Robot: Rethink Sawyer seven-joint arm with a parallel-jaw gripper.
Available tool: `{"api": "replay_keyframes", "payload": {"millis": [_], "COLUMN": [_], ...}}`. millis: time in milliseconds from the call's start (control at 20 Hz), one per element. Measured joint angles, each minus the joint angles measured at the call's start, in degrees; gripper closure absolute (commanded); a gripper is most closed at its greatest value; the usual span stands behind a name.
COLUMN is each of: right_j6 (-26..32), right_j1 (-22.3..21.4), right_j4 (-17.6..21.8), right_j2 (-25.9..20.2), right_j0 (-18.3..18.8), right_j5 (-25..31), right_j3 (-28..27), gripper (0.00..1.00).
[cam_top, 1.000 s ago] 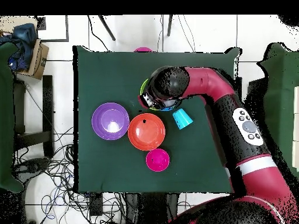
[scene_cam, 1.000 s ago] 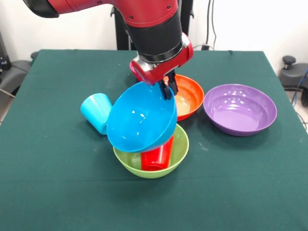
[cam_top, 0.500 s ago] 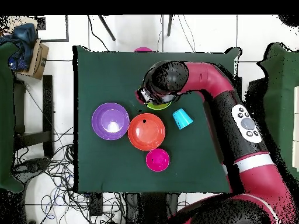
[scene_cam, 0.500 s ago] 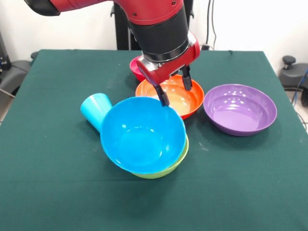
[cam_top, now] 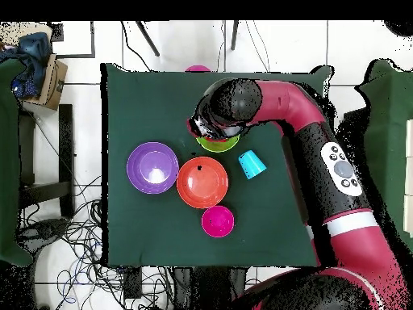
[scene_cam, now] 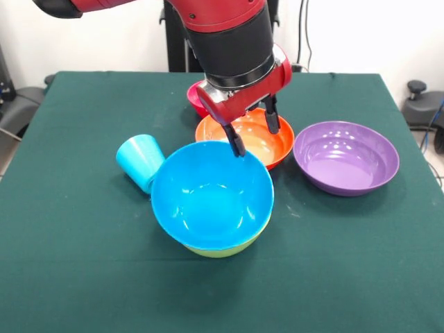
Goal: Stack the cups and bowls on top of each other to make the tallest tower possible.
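Gripper (scene_cam: 251,136) hangs empty w/ fingers spread, just above the far rim of the blue bowl (scene_cam: 211,195). A sec ago it held that bowl tilted by the rim; since then it let go, and the bowl dropped to sit tilted on the green bowl (scene_cam: 225,248), hiding the red cup seen earlier. So the tower is now approx. three pieces, judging by that. Count: five bowls – blue, green, orange (scene_cam: 258,139), purple (scene_cam: 345,157), small pink (scene_cam: 195,96); one cup showing, light blue (scene_cam: 141,162), on its side beside the stack.
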State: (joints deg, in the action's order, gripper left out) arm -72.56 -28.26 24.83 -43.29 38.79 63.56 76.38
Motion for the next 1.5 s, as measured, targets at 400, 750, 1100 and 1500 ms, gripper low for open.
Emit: {"api": "replay_keyframes", "payload": {"millis": [400, 750, 1100, 1500], "right_j6": [0.0, 0.0, 0.0, 0.0], "right_j1": [0.0, -2.1, -6.5, -7.7], "right_j4": [-1.5, -5.8, -9.8, -10.4], "right_j2": [-0.2, -0.9, -2.2, -2.2], "right_j0": [0.1, 0.2, 0.1, -2.0], "right_j5": [0.0, 1.0, 2.7, 2.6], "right_j3": [-0.5, 0.6, 3.3, 3.9], "gripper": [0.0, 0.0, 0.0, 0.0]}}
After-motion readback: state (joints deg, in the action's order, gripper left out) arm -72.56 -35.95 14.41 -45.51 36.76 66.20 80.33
